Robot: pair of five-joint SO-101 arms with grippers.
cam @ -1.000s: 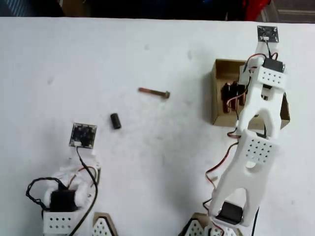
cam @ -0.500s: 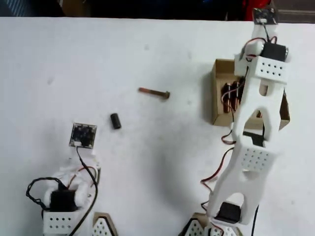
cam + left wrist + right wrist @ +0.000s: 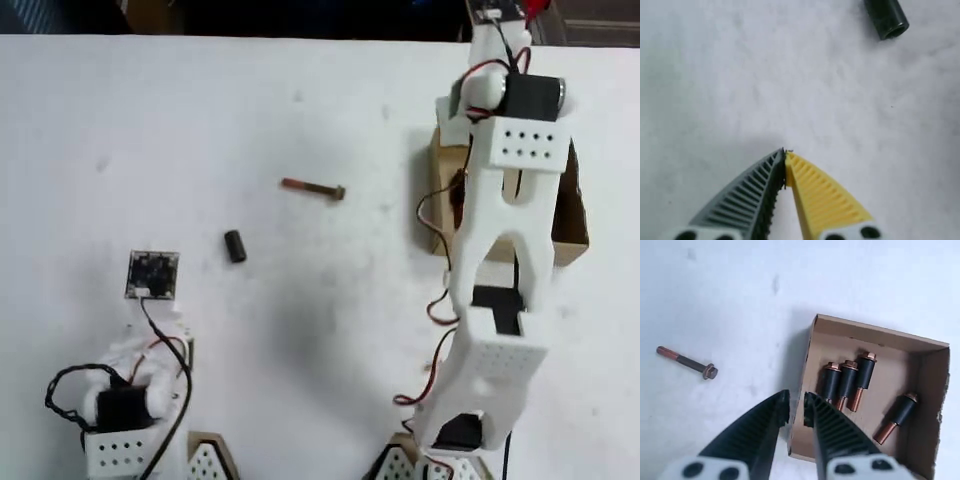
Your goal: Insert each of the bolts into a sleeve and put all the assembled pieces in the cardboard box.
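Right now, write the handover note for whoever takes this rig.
Left pincer: shut, empty, over the bare table, short of the black sleeve.
Right pincer: slightly open, empty, above the rim of the cardboard box.
Done: four assembled pieces lie in the box.
Left to do: one loose bolt and the sleeve lie apart on the table. Insert the bolt, then box that piece.

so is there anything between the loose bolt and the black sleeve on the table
nothing: in the high view the bolt and the sleeve lie apart, with bare white tabletop between them
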